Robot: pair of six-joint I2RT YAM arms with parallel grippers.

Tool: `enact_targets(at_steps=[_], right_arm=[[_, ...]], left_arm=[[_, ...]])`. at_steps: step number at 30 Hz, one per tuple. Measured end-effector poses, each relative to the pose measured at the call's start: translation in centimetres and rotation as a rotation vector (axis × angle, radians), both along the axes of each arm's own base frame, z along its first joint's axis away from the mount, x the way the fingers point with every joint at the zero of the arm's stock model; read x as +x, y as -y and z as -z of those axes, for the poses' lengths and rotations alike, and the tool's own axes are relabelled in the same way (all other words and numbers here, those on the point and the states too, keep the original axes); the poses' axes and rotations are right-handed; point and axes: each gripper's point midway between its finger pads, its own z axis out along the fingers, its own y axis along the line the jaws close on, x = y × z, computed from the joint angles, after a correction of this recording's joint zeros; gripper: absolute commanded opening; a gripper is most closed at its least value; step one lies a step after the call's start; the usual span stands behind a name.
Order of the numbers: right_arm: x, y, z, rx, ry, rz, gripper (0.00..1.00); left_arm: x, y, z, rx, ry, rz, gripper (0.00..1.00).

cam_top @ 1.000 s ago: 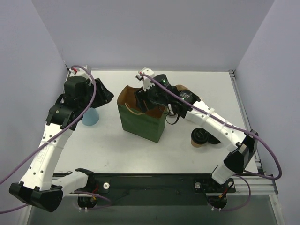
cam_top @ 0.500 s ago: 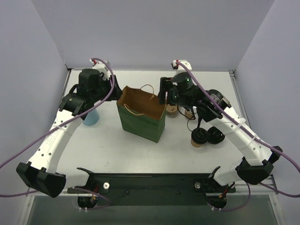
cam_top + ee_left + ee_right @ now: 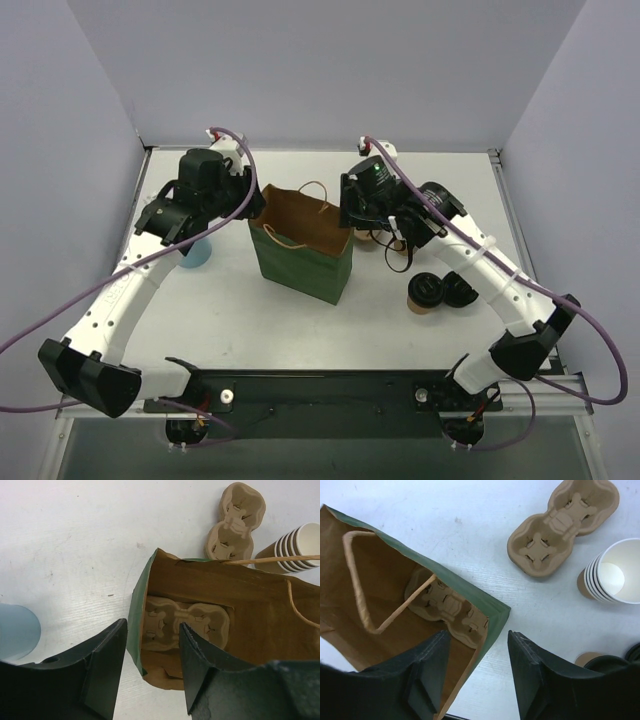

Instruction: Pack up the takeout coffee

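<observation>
The left gripper (image 3: 152, 630) is held with its fingers apart, astride the left wall of the green paper bag (image 3: 300, 262). The right gripper (image 3: 479, 635), likewise spread, is placed over the bag's right wall. The lidded coffee cup (image 3: 425, 293) is seen on the table (image 3: 230, 310), right of the bag, not yet packed. The bag could be tipped or creased if a wall is snagged.

The left arm (image 3: 115, 295) is rising from its base and leaning inward, its wrist pointing slantwise inward. The left gripper (image 3: 152, 630) is holding its dark fingers apart, gripping nothing. The right arm (image 3: 490, 275) is arching inward likewise, and the right gripper (image 3: 477, 637) is hanging with fingers spread, also empty.
</observation>
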Motion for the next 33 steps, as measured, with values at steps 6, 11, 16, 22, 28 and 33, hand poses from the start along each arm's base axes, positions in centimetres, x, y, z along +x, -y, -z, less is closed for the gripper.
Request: enact_targets(at_steps=[6, 11, 16, 22, 28, 33], right_arm=[[0.0, -0.1, 2.8, -0.025, -0.082, 0.013, 0.31], [-0.1, -0.2, 3.5, -0.024, -0.106, 0.011, 0.06], [-0.5, 0.0, 3.1, -0.024, -0.125, 0.017, 0.01], [-1.1, 0.5, 1.3, -0.005, -0.119, 0.025, 0.01], [-2.0, 1.2, 4.5, -0.072, -0.154, -0.031, 0.00], [-1.4, 0.3, 4.5, -0.062, -0.110, -0.095, 0.00]], left_arm=[[0.2, 0.1, 1.0, 0.036, -0.018, 0.003, 0.47], [0.0, 0.1, 1.5, 0.052, -0.028, 0.002, 0.07], [-0.8, 0.2, 1.6, 0.059, -0.059, 0.007, 0.00], [-3.1, 2.2, -1.1, -0.039, -0.056, 0.023, 0.40], [-6.1, 0.7, -0.1, -0.065, -0.105, -0.035, 0.64], [-6.5, -1.1, -1.3, -0.053, -0.079, -0.114, 0.65]])
